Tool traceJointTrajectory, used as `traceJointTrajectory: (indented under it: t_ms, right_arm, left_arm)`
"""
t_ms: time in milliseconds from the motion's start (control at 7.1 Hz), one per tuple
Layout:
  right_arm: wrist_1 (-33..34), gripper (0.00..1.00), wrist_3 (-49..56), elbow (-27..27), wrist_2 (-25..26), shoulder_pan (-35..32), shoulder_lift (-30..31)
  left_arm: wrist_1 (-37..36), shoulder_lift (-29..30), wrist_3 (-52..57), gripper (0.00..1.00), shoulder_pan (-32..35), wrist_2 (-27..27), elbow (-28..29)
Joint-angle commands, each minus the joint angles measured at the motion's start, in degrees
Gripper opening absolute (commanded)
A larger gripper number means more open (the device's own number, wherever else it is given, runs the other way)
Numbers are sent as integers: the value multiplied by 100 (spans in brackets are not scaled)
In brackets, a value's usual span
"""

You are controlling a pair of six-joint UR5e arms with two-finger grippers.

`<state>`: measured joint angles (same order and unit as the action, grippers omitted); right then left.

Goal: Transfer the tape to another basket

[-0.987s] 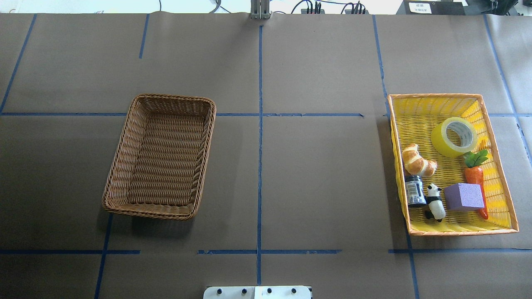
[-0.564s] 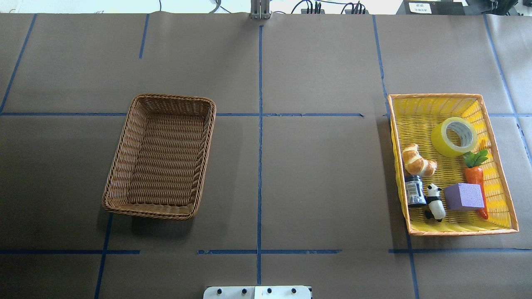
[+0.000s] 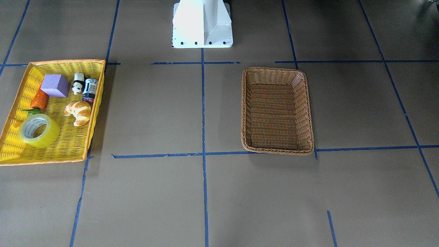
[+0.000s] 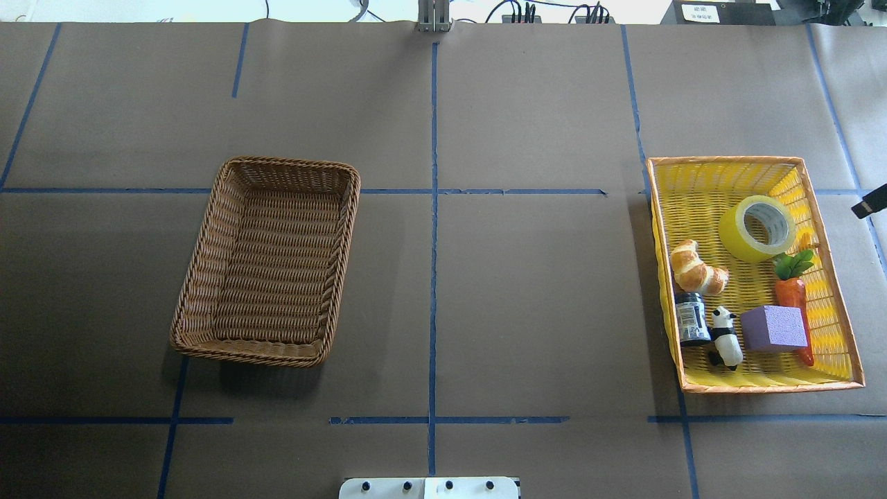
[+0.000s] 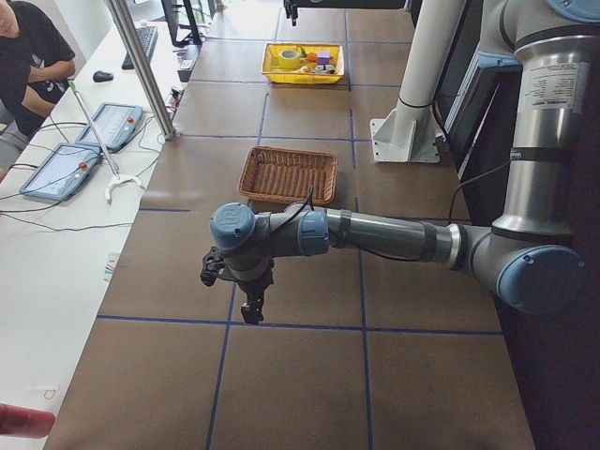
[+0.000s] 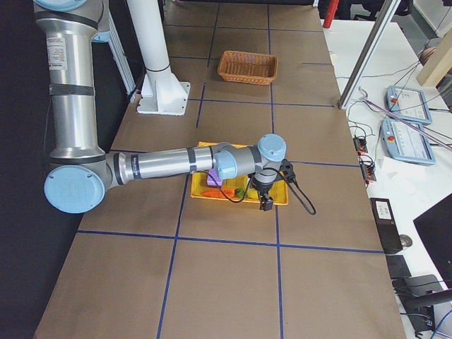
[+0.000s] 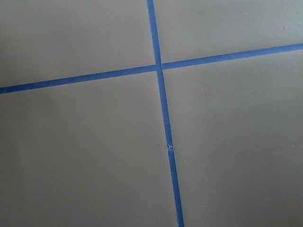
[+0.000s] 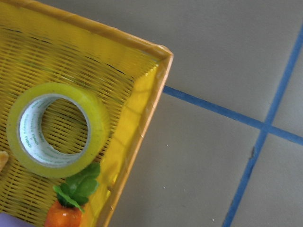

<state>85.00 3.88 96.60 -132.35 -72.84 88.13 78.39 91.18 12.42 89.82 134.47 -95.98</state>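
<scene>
Stretches left arm point(image 5: 375, 232) out approx horizontal w/ left gripper point(image 5: 251, 315) pointing straight down. Holds right arm point(image 6: 162, 164) extended same way w/ right gripper point(image 6: 266, 205) hanging down. Can't tell open vs closed for either.

The tape point(image 4: 757, 228) lies in the tray point(image 4: 700, 201), well apart from the basket point(image 4: 291, 163).

I can't judge the jaws: the left gripper point(image 5: 251, 309) shows only small, from the side; the right gripper point(image 4: 872, 201) is cut off at the overhead edge.
</scene>
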Motion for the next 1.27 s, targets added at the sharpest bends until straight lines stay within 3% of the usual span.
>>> traceJointTrajectory:
  t_ms: [0, 141, 423, 564, 1128]
  right_arm:
    - [-1, 98, -1, -19, 550, 646, -287]
    - [-44, 97, -27, -19, 614, 709, -349]
    - [-1311, 96, -648, -804, 588, 910, -428]
    - [-1710, 94, -1034, -836, 527, 912, -437]
    - [-1723, 76, -977, -932, 570, 1122, -446]
  left_arm:
    - [150, -4, -3, 100, 0, 9, 44]
    - [142, 14, -20, 100, 0, 9, 44]
    - [133, 14, -38, 100, 0, 218, -8]
    - [124, 14, -46, 100, 9, 499, -8]
    - [98, 40, -47, 100, 0, 501, 9]
